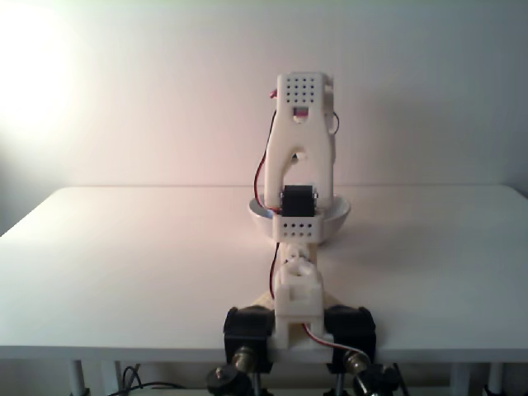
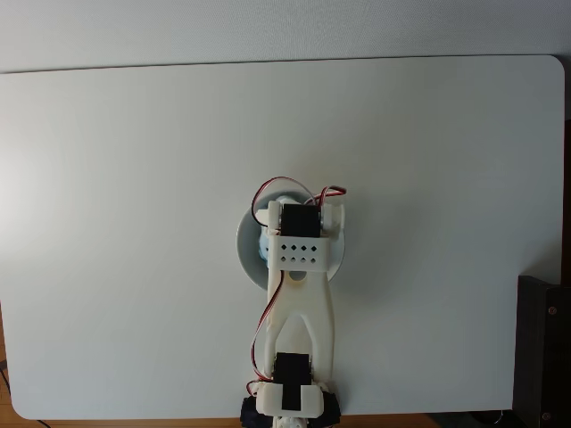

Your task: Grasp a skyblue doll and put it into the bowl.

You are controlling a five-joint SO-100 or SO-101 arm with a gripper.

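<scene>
Arm hides most of bowl & doll; end effector state unclear.

We note one arm, body in off-white/cream printed plastic w/ smooth rounded shells. Upper housing carries a grid of small round perforations; a second perforated plate sits lower on the arm, same pattern seen from above in a fixed view. Black servo blocks are set betw. the white links: one mid-arm, one near the base in the view from above. Thin red-and-white cables loop along the left side and arc over the top end. Upper link forks into two legs w/ an arched opening. Base has black clamps at both sides w/ metal-looking screw knobs beneath the table edge.
</scene>
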